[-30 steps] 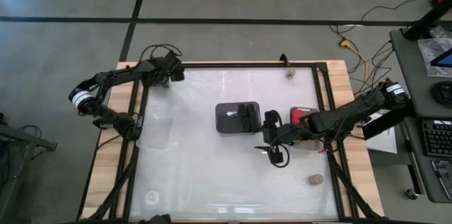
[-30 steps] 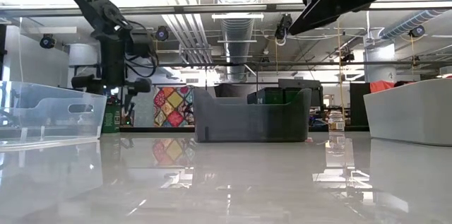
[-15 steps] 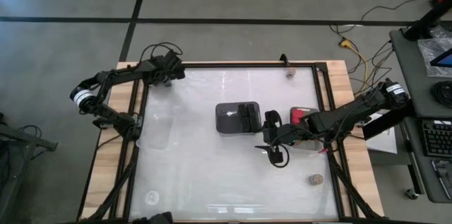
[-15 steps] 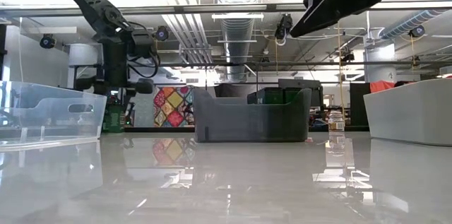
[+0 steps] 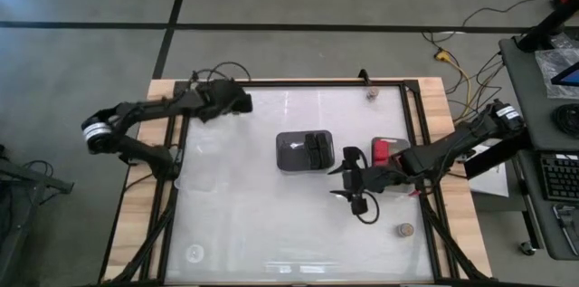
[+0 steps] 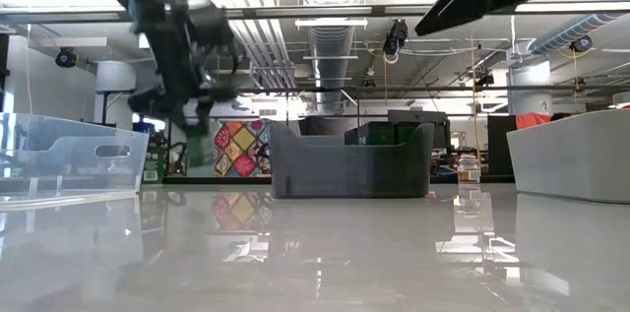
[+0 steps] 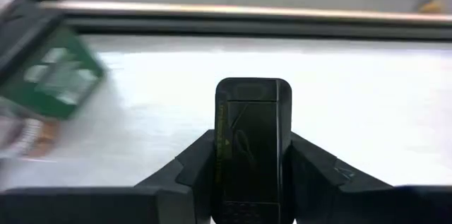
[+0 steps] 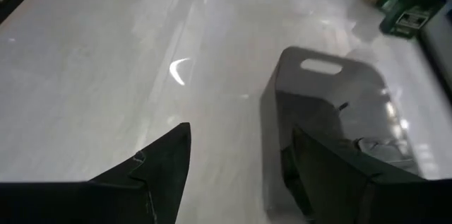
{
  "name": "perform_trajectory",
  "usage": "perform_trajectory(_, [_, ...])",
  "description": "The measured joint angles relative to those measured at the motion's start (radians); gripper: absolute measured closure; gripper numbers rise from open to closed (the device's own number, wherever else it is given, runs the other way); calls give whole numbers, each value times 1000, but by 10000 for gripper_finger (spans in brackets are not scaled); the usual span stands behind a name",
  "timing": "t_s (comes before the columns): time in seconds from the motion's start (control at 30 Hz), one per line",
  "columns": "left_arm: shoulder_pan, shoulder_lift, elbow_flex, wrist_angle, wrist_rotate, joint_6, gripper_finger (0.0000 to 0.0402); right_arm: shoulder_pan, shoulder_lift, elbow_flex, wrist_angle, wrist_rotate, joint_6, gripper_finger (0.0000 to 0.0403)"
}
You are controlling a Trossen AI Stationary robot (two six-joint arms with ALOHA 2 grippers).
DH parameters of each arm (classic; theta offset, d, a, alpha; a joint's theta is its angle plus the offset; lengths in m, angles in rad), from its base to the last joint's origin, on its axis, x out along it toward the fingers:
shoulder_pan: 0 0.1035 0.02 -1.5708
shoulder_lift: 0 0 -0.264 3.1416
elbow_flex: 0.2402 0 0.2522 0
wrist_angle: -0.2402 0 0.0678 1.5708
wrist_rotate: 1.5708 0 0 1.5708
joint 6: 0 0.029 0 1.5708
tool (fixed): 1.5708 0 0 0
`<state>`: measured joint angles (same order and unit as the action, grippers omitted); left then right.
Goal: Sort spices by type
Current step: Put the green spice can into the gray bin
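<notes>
One dark grey-black block point(image 7: 252, 146) sits clamped in the left hand point(image 5: 237, 101), which has swung in from the tabletop's point(image 5: 262, 224) far-left corner toward the dark tray point(image 5: 305, 151), likely for drop-off. Right hand point(image 5: 348, 183) hangs open, empty, just beside that tray.

We get bright overhead light and streaky glare on the glossy table point(image 5: 271, 224); the left arm point(image 6: 177, 46) is motion-blurred, and a green box point(image 7: 56, 75) smears.

Between the left gripper's point(image 7: 251, 181) matt black plastic fingers point(image 7: 185, 169) sits a glossy dark block point(image 7: 252, 139) with a smooth reflective face, while beyond the right gripper's point(image 8: 236, 164) matt fingers the white table point(image 8: 106, 61) shines glossy beside a smooth dark plastic tray point(image 8: 332, 118).
</notes>
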<state>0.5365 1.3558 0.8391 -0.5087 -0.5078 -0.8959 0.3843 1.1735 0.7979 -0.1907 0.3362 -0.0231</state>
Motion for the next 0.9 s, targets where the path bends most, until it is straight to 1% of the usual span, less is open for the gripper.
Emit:
perform_trajectory(0.13, [-219, -96, 0, 11, -88, -112, 283, 29, -35, 7, -6, 66, 0, 174])
perform_trajectory(0.23, [-394, -127, 0, 68, -142, -167, 283, 40, -57, 16, -23, 92, 6, 172])
perform_trajectory(0.33, [-541, -117, 17, 110, -194, -219, 283, 41, -74, 26, -48, 95, 5, 168])
perform_trajectory(0.47, [-671, -40, 118, 78, -262, -277, 283, 41, -102, 36, -97, 111, 24, 163])
perform_trajectory(0.6, [-737, 81, 281, -17, -291, -315, 283, 47, -133, 45, -164, 112, 42, 165])
perform_trajectory(0.73, [-749, 229, 456, -224, -285, -449, 283, 68, -165, 46, -215, 111, 51, 172])
perform_trajectory(0.83, [-749, 333, 544, -345, -268, -566, 283, 95, -189, 46, -246, 110, 75, 176])
perform_trajectory(0.9, [-749, 388, 577, -345, -263, -606, 283, 120, -202, 46, -267, 110, 83, 176])
